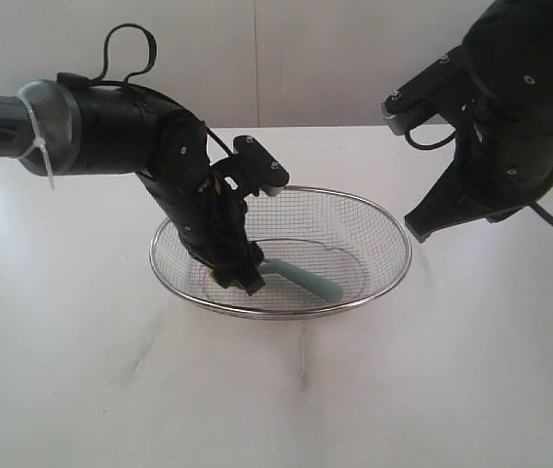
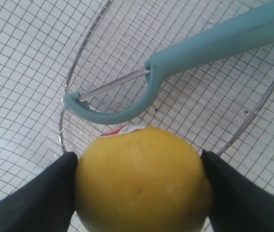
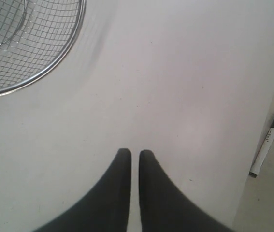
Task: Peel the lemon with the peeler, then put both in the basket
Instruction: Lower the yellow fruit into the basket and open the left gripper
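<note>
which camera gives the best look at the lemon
The left wrist view: the lemon fills the lower frame, clamped in the left gripper. In the exterior view that gripper, reaching into the basket, hides it. The right wrist view shows only part of the basket, no lemon.

The white table (image 1: 432, 390) is matte, with a few faint grey scuffs on the stretch in front of the left gripper (image 1: 242, 283). The wire basket (image 1: 374, 244) stands flat on it directly under that gripper, which reaches down inside, while the right gripper (image 3: 135, 153) hangs over bare tabletop just beside the basket, on the side away from the left gripper. Well out from the right gripper's tips, away from the basket, a black-capped white marker (image 3: 266, 145) lies along the table's edge; whether it rests on the table or just past it cannot be told
</note>
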`<state>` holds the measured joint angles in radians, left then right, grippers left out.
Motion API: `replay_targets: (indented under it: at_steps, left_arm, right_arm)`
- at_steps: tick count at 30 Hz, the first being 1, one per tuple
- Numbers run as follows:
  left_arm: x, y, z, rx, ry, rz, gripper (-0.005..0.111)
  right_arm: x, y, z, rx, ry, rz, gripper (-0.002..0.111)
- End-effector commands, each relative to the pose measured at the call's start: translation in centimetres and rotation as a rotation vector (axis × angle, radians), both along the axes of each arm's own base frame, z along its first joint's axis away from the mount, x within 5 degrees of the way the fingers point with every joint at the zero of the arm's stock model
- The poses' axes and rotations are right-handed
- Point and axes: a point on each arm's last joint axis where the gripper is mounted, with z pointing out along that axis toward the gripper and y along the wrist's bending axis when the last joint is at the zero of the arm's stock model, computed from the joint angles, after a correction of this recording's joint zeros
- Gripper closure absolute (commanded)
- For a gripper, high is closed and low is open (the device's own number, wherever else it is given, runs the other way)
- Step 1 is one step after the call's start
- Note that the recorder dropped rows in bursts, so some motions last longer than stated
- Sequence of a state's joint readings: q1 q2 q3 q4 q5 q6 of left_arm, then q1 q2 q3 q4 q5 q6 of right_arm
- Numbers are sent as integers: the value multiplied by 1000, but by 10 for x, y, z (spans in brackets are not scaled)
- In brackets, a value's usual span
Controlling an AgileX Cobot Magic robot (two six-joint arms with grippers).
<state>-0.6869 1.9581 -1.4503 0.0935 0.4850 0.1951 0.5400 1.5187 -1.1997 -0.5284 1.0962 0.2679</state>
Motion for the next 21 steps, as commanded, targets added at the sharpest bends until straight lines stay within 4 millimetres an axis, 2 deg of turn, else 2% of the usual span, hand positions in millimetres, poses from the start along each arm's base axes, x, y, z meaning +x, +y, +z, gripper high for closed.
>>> replay_targets:
  at_steps: [1, 4, 5, 11, 13, 15, 21]
  left_arm:
    - [1, -1, -1, -7, 9, 18, 66]
    - [1, -1, -1, -11, 11, 27, 33]
    - [1, -1, -1, -12, 12, 28, 27]
    - [-4, 4, 13, 4, 25, 36, 27]
    - [-6, 7, 23, 16, 18, 32, 29]
    - [-12, 13, 37, 34, 15, 28, 37]
    - [-33, 32, 76, 53, 47, 66, 71]
  right_arm:
    - [-1, -2, 3, -5, -11, -6, 101]
    - [-1, -2, 3, -5, -11, -6, 101]
    - [-1, -2, 3, -5, -11, -6, 101]
    - [-1, -2, 3, 4, -13, -6, 101]
    - [-1, -2, 3, 4, -13, -6, 101]
    - [-1, -2, 3, 4, -13, -6, 101]
    - [-1, -1, 3, 7, -16, -3, 101]
